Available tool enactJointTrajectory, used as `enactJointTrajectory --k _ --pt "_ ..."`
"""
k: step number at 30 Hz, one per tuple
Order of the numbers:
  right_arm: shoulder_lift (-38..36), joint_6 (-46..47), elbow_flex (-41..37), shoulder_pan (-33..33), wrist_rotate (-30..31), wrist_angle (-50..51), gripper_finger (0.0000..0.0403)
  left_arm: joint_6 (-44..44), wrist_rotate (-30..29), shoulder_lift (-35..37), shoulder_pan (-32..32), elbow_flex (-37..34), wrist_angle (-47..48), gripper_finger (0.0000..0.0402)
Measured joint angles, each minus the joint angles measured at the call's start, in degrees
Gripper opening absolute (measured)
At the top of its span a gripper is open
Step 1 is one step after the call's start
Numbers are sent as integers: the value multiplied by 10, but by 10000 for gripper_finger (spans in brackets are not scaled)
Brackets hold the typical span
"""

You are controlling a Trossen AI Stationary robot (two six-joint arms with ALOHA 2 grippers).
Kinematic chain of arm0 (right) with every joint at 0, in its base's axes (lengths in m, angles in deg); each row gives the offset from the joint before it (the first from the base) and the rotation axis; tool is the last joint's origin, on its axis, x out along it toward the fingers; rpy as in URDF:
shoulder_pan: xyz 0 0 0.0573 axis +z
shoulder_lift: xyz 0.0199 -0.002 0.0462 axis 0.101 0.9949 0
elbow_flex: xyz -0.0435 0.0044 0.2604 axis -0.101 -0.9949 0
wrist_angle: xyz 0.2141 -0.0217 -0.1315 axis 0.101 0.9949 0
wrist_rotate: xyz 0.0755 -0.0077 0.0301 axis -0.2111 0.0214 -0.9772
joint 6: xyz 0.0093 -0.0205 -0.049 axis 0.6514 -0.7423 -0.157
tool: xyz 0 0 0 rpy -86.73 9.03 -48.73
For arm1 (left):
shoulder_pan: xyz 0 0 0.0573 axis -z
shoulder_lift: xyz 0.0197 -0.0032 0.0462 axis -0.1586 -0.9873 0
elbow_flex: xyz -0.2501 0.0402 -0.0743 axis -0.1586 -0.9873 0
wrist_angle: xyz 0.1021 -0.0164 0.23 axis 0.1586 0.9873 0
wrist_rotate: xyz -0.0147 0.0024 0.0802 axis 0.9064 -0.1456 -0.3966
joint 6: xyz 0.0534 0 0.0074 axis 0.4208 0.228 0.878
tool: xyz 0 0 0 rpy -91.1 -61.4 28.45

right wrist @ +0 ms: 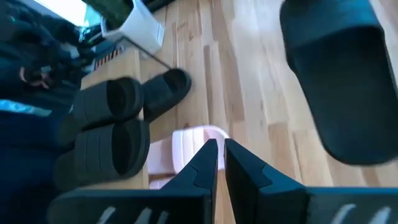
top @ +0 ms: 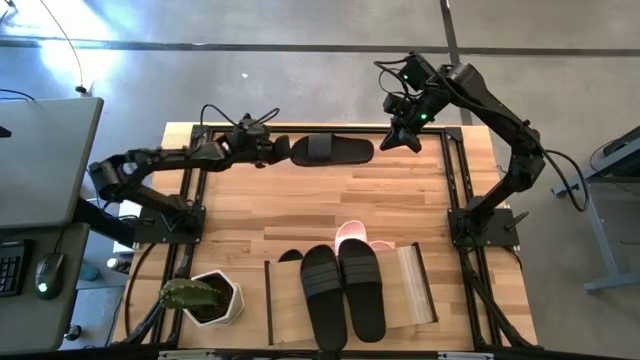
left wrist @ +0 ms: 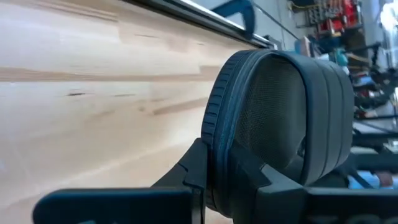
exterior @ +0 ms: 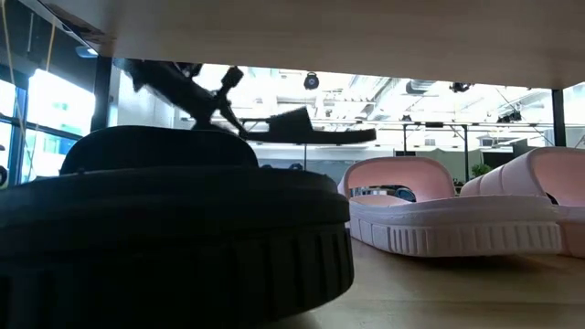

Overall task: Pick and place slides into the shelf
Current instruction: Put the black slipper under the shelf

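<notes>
Bare butcher-block planks fill the wooden table's [top: 300, 215] middle. Left gripper [top: 282, 150] pinches a ribbed black rubber slide [top: 333, 150] at the far edge; right gripper [top: 403, 138], pressed together, hovers beside. Black pair [top: 343, 290] tops the light-wood shelf [top: 415, 285] at the near edge.

A polished grey concrete floor [top: 300, 25] is seen around the light butcher-block wooden table [top: 330, 205], and a grey desk [top: 45, 160] carrying a black keyboard [top: 10, 262] and a black computer mouse [top: 47, 272] is set at the table's left side. Beyond the table, an open ceiling with white ducts and pipes [exterior: 430, 87] is lit brightly, and tall bright windows [exterior: 41, 119] are seen at the left of the low view.
</notes>
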Motion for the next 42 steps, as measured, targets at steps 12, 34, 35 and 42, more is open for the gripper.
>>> enactJointTrajectory --k 12,34,35,42 --pt "-39 -22 0 -41 -4 32 21 135 -3 86 49 154 352 21" --pt "-99 -22 0 -37 -4 40 21 280 -88 4 72 430 826 19" --pt "-99 -22 0 -37 -4 41 21 287 -87 -3 76 430 828 19" --pt "-99 -26 0 -37 0 43 21 331 -70 -56 117 430 863 19"
